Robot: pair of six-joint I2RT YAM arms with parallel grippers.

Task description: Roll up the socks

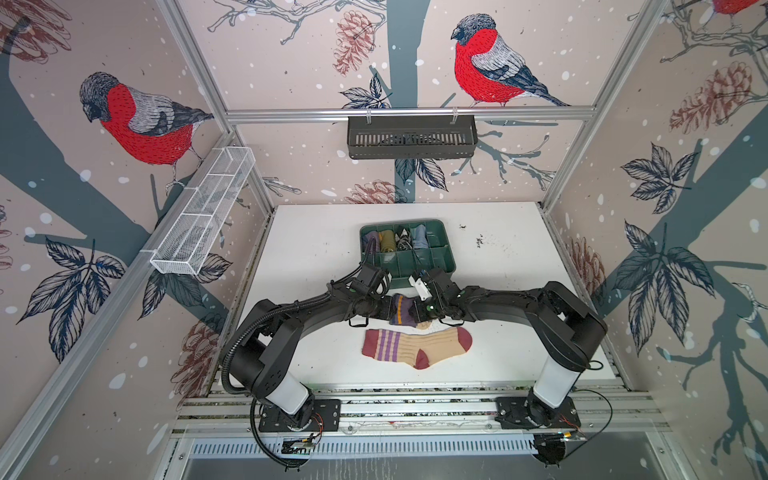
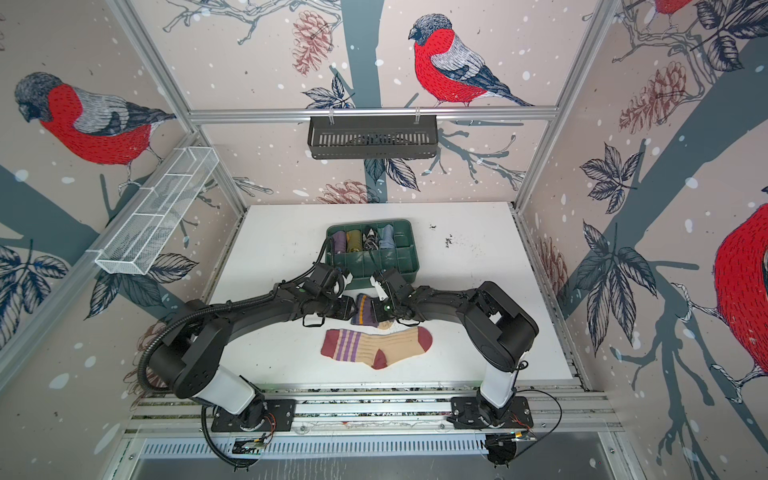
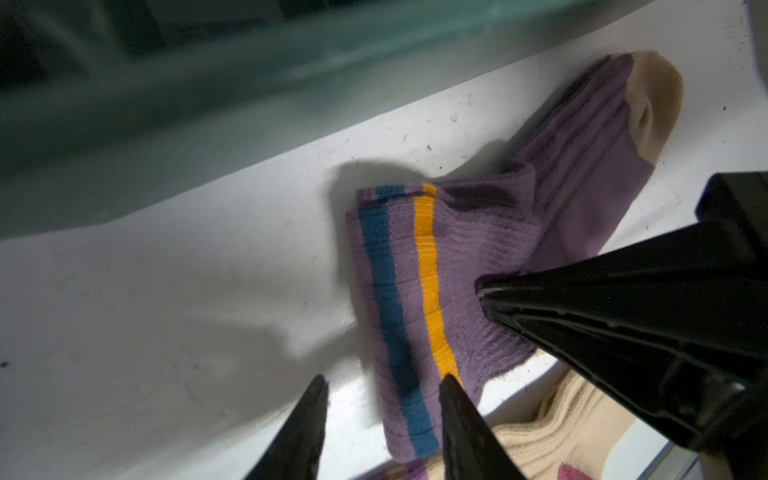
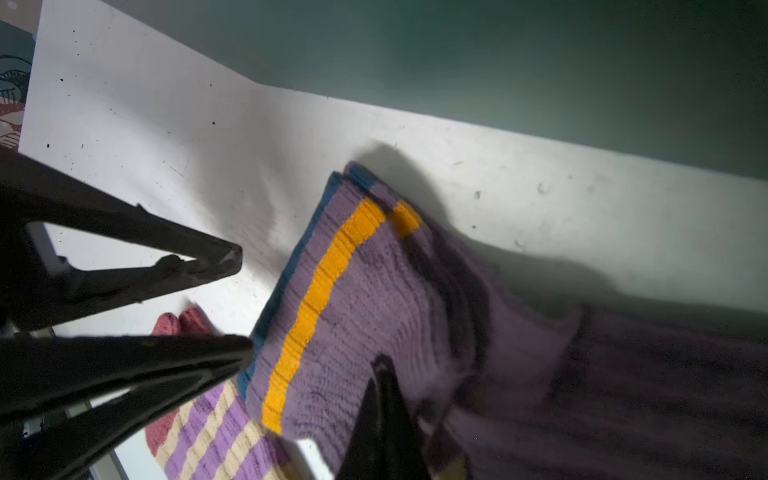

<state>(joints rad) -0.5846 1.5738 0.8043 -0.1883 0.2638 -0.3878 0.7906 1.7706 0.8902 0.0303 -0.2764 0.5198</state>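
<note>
The purple sock (image 1: 401, 309) lies just in front of the green tray, its cuff with a blue and an orange stripe folded back over the leg (image 3: 419, 266); its tan toe (image 3: 656, 99) points to the right. My right gripper (image 4: 384, 365) is shut on the purple sock's fold (image 4: 374, 299). My left gripper (image 3: 383, 378) is open, its fingertips on either side of the cuff's edge without clamping it. The tan sock (image 1: 417, 346) with dark red toe, heel and cuff and purple stripes lies flat in front of both grippers, seen in both top views (image 2: 376, 347).
A green divided tray (image 1: 446, 249) behind the grippers holds several rolled sock bundles in its back row. A white mesh basket (image 1: 199, 216) hangs on the left wall and a black basket (image 1: 411, 137) on the back rail. Both forearms lie low across the white table (image 1: 511, 249).
</note>
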